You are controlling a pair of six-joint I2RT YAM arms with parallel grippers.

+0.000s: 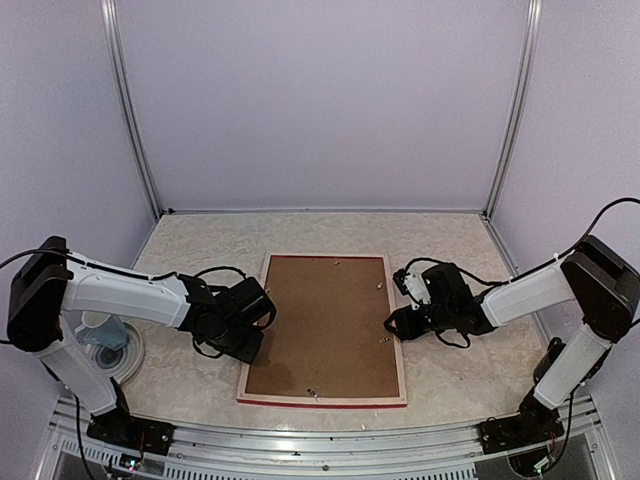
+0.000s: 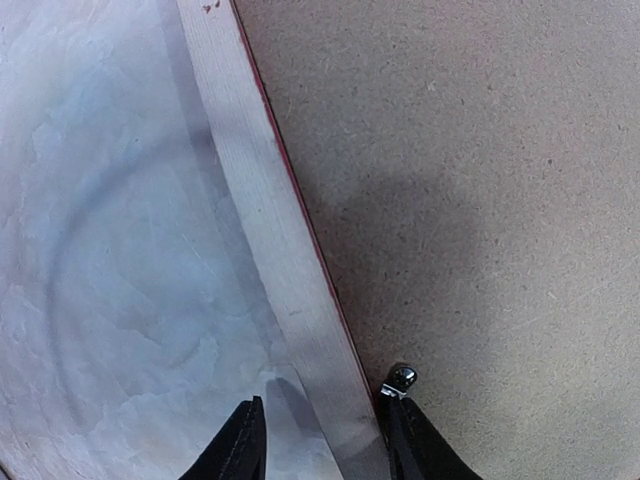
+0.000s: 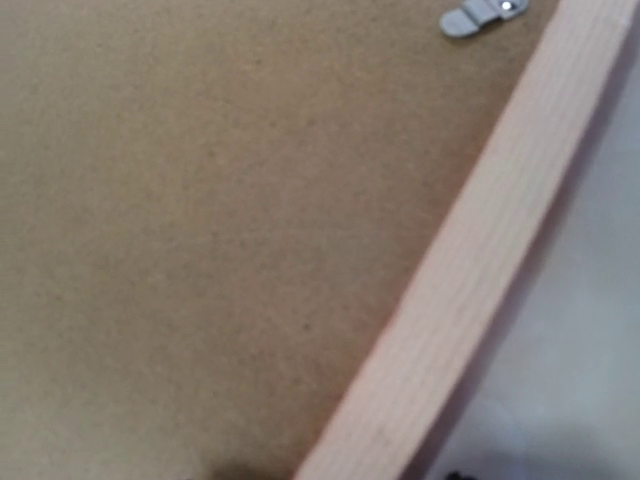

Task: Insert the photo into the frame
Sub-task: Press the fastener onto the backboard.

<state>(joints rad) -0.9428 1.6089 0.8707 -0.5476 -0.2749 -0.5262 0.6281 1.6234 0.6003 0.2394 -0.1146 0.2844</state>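
Marbled beige table (image 1: 200, 240) is bearing the whole arrangement; the frame (image 1: 330, 399) is lying face down at its centre, between the two arms, showing its pale wood back and a thin red line along its near edge. The brown backing panel (image 1: 322, 325) is sitting inside the frame and filling the opening. The left arm (image 1: 120, 290) is reaching in from the left side and the right arm (image 1: 540, 290) from the right side, each meeting one long rail of the frame about halfway along. The left gripper (image 2: 325, 445) is standing released; its two black fingers (image 2: 240, 445) are straddling the left rail, one over the table and the other over the backing panel, with a narrow strip of table showing between the outer finger and the wood. The right gripper (image 1: 393, 322) is hovering at the right rail; its fingers are barely entering its own wrist view, but it is partly open. A grey metal turn clip (image 3: 480, 15) is lying on the backing panel just beside the right rail; a small shiny stud (image 2: 402, 378) is sitting at the panel's left edge, touching the tip of the left gripper's inner finger.
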